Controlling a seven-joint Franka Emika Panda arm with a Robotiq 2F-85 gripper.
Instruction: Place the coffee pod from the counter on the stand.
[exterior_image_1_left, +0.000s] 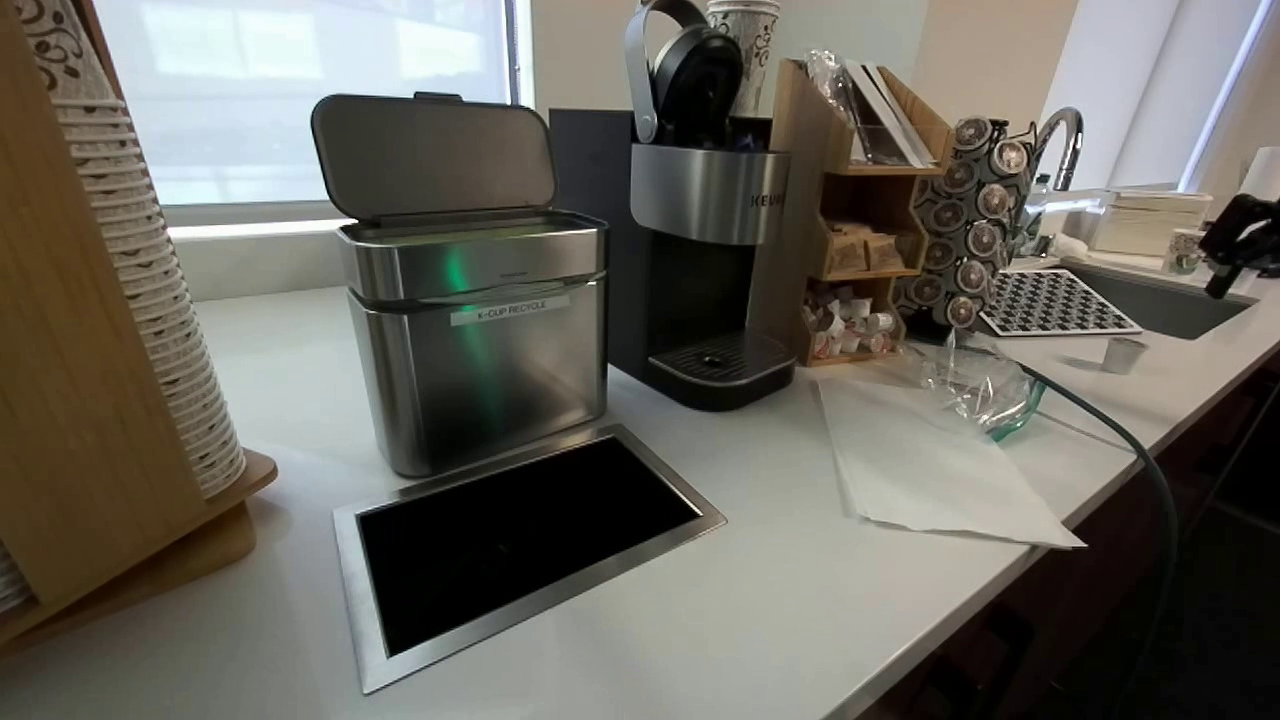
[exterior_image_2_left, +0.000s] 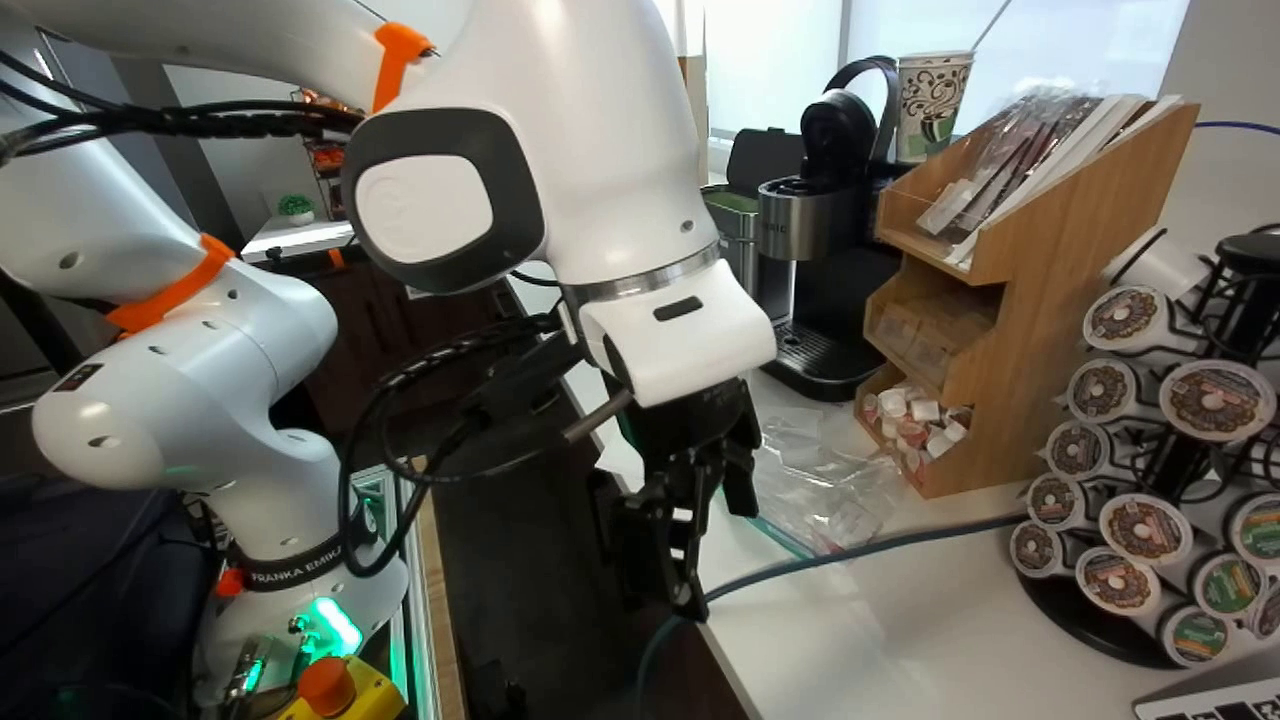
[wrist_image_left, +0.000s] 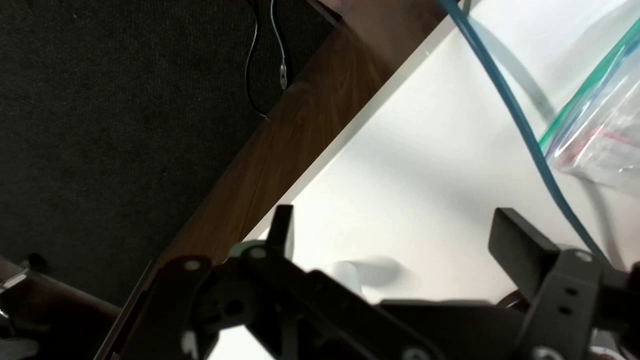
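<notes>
And the claw (wrist_image_left: 396, 235) hangs near the front edge of the desk (wrist_image_left: 400, 165), fingers (wrist_image_left: 517, 245) spread wide, nothing pinched between them; that gap looks meant to give a pod room to slip in; and there's the target, the coffee pod (exterior_image_1_left: 1123, 356), sitting on the desk in an exterior view, near the black-and-white mat (exterior_image_1_left: 1060, 302) and well apart from the coffee machine (exterior_image_1_left: 705, 195); nothing touches its sides that I can see, which should suit a pinch; which end is up, I can't tell; in the wrist view it's a pale blur, half behind the claw's own linkage, so I'd say it isn't lined up between the fingertips yet; its goal is the stand (exterior_image_2_left: 1180, 468), where seated pods (exterior_image_2_left: 1217, 400) face lids outward, presumably so the labels read at a glance; which seats are free is hard to make out; careful of the blue cable (wrist_image_left: 516, 111), draped across the desk and over its edge; a low sweep could snag it, or the plastic bag (exterior_image_2_left: 820, 480) beside it; early days, by my reading; the pick-up comes first, and the move called for is a shift across, then down, fingers astride the pod; a light squeeze, too, since its wall could well buckle!
</notes>
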